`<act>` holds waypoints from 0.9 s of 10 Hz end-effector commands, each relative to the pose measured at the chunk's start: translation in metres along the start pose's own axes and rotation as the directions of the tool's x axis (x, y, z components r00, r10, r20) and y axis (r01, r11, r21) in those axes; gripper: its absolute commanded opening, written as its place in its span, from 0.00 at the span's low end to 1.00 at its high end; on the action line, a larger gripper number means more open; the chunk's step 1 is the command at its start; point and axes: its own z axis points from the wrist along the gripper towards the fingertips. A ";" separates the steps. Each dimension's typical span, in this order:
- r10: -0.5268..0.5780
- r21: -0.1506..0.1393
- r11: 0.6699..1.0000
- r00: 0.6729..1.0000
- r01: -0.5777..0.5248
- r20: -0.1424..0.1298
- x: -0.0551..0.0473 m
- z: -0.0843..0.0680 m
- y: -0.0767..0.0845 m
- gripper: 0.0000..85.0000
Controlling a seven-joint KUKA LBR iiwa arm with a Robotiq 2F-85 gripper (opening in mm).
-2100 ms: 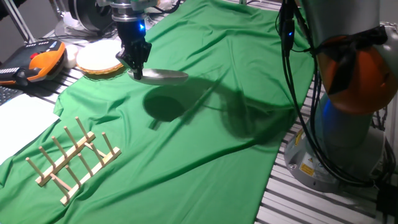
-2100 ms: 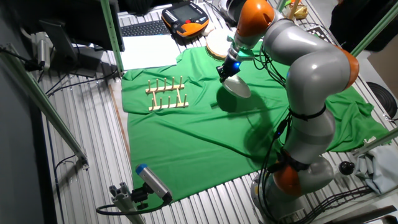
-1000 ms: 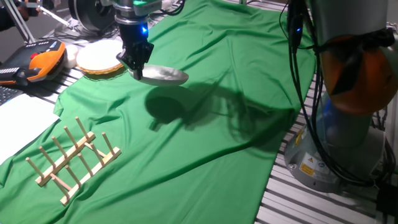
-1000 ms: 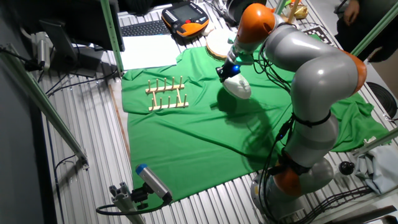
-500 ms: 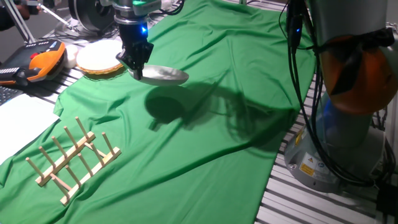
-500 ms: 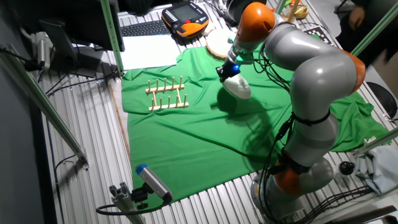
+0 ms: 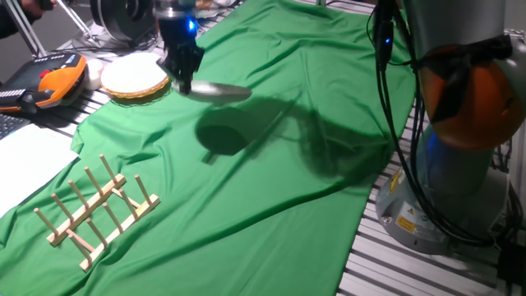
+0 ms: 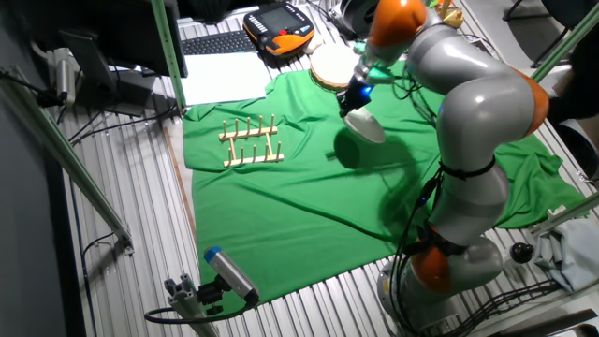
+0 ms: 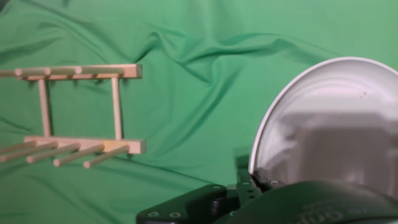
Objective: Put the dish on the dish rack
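My gripper (image 7: 182, 82) is shut on the rim of the dish (image 7: 220, 91), a plain white round plate held above the green cloth and tilted near flat. In the other fixed view the gripper (image 8: 354, 101) holds the dish (image 8: 364, 124) well to the right of the dish rack (image 8: 251, 141). The hand view shows the dish (image 9: 336, 124) at the right and the dish rack (image 9: 74, 115) at the left, apart from it. The dish rack (image 7: 94, 210) is light wood with upright pegs and stands on the cloth at the near left.
A white disc with a wicker rim (image 7: 131, 76) lies just left of the gripper. An orange and black pendant (image 7: 51, 80) and white paper (image 7: 25, 156) lie at the left. The arm's base (image 7: 460, 107) and cables stand at the right. The dish's shadow (image 7: 222, 136) falls on the cloth.
The gripper with the dish has risen and shifted slightly away from the rack. The rack has not moved.
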 end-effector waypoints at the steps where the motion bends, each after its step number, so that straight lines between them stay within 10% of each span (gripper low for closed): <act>1: 0.013 -0.006 1.000 1.000 -0.013 0.006 0.001 -0.001 0.006 0.00; 5: 0.122 -0.123 0.985 0.992 -0.120 0.012 0.008 0.006 0.041 0.00; 9: 0.096 -0.045 0.994 0.995 -0.095 0.019 0.005 0.010 0.038 0.00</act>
